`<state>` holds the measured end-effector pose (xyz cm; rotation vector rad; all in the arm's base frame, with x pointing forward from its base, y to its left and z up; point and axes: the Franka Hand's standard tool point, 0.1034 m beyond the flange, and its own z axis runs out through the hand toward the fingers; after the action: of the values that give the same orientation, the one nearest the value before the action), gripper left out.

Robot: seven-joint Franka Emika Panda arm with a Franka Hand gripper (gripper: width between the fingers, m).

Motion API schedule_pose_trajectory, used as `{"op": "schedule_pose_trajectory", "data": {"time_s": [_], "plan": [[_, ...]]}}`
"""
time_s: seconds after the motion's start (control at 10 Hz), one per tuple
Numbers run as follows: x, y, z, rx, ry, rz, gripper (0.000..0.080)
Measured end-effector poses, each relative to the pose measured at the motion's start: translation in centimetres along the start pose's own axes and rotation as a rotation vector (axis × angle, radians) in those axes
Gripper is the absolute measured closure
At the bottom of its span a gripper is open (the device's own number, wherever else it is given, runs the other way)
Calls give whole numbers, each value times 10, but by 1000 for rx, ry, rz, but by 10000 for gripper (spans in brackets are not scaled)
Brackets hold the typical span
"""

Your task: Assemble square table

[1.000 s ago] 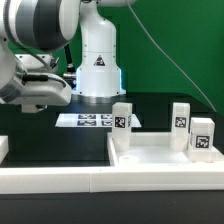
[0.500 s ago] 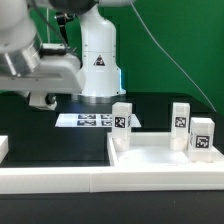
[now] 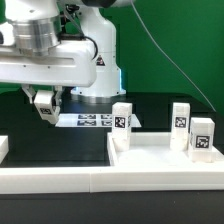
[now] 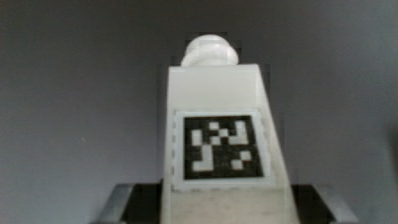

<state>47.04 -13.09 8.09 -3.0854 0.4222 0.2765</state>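
My gripper (image 3: 46, 108) hangs above the black table at the exterior view's left, shut on a white tagged leg (image 3: 45, 101). In the wrist view the leg (image 4: 217, 110) fills the middle, tag facing the camera and its screw tip pointing away, with dark fingers (image 4: 128, 202) on both sides of its base. The white square table top (image 3: 150, 152) lies at the exterior view's right. Three tagged legs stand upright on it: one at the back-left corner (image 3: 122, 119), one at the back (image 3: 180, 116) and one at the right (image 3: 202, 138).
The marker board (image 3: 88, 120) lies flat in front of the robot base (image 3: 98, 62). A long white border wall (image 3: 60, 181) runs along the front. A small white block (image 3: 4, 148) sits at the exterior view's far left edge.
The arm has swung toward the exterior view's right and turned. The gripper with the leg in it has come into view below the wrist.
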Motion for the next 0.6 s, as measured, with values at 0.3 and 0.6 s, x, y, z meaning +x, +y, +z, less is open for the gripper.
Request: {"op": "schedule_pose_trajectory", "data": {"time_s": [0.3,0.6], "plan": [[16,-24,-8,-29,177,-53,509],[21,-46,-16,-53,385,-66,509]]}}
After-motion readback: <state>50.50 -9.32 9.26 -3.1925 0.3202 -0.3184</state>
